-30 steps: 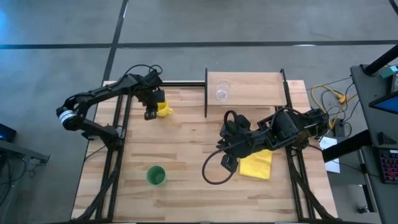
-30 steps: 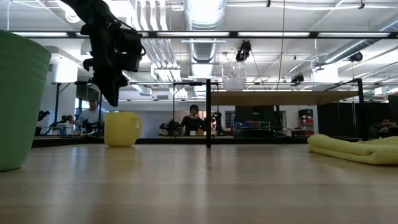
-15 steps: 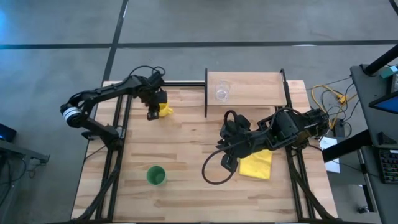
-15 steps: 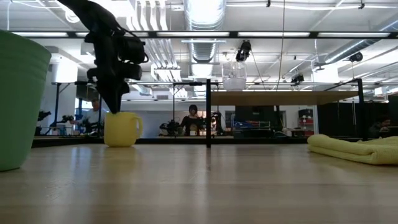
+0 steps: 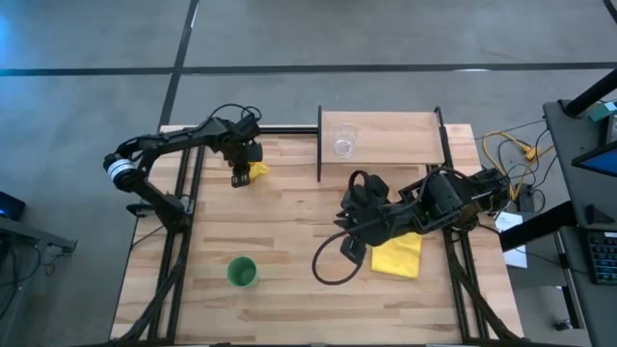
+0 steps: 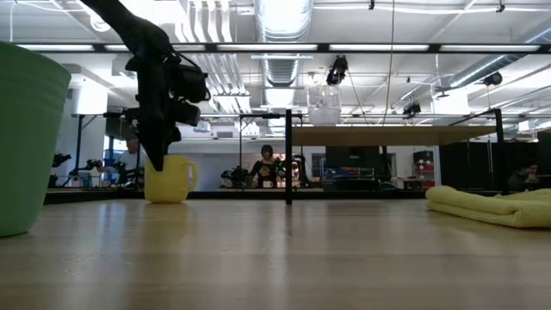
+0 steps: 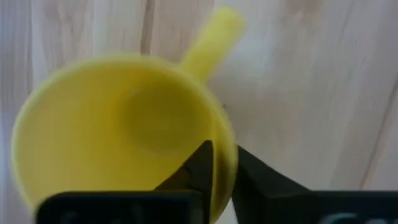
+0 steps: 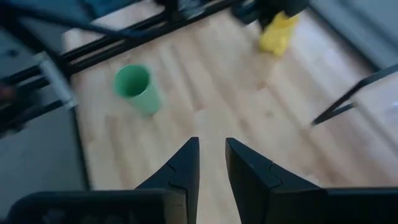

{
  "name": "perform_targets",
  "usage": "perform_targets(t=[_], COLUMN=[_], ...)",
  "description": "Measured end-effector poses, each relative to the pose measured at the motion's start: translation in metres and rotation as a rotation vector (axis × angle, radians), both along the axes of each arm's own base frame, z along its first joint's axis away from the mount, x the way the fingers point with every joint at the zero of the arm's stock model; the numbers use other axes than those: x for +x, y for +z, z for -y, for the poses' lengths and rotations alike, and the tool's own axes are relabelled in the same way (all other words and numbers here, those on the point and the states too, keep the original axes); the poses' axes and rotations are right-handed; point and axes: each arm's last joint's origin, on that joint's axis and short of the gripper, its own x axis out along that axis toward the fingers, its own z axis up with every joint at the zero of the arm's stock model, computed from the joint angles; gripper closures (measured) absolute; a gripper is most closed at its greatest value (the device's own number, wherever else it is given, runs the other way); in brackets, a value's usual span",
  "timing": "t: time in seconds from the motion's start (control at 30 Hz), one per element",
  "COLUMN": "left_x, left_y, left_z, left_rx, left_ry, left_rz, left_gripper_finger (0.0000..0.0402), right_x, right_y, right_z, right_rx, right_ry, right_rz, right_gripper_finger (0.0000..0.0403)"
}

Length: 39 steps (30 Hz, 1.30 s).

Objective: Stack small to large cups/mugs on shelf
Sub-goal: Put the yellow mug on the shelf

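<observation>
1. Reaching down over the yellow mug (image 5: 255,171), the left gripper (image 5: 238,176) sits in the upper left part of the tabletop (image 5: 289,241) as the high view shows it
2. In the left wrist view one dark finger (image 7: 199,165) is inside the mug's mouth and the other (image 7: 258,180) is outside its wall, so the rim (image 7: 225,158) lies between them; the fingers stand a little apart, and whether they press the wall I cannot tell
3. The mug stands upright on the tabletop, its handle (image 7: 211,34) pointing away from the fingers in the wrist view; in the low view the mug (image 6: 168,179) is left of centre with the left arm (image 6: 159,82) coming down onto it from above
4. The small clear cup (image 5: 344,141) stands on the shelf (image 5: 395,140), toward the shelf's left end, at the upper centre of the high view; in the low view it (image 6: 325,108) shows atop the raised board
5. The green cup (image 5: 241,271) stands upright at the lower left of the high view, well apart from the mug and the shelf
6. The right gripper (image 5: 353,253) is held high at centre right of the high view, just beside a yellow cloth (image 5: 397,254); its fingers (image 8: 183,168) stand slightly apart with nothing between them
</observation>
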Motion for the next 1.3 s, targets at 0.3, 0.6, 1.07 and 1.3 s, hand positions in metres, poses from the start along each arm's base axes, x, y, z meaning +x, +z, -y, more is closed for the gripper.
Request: perform_targets(t=[0.3,0.6,1.07,1.3], left_x=[0.004,-0.006,-0.017,-0.004], left_y=[0.051,0.149,0.191,0.186], left_z=[0.03,0.093,0.142,0.16], left_rx=[0.019,0.039,-0.134,-0.164], left_ry=[0.099,0.122,0.056,-0.035], left_rz=[0.102,0.421,0.588,0.553], left_gripper_finger=[0.04,0.0401,0.0401,0.0401], right_x=[0.022,0.058,0.112,0.116], right_y=[-0.02,-0.054,-0.039,-0.033], right_z=[0.0,0.011,0.04,0.06], right_rx=[-0.181,-0.414,-0.536,-0.354], right_ry=[-0.093,-0.162,-0.074,0.044], right_rz=[-0.021,-0.105,0.144,0.201], right_gripper_finger=[0.0308,0.0303,0.0316,0.0316])
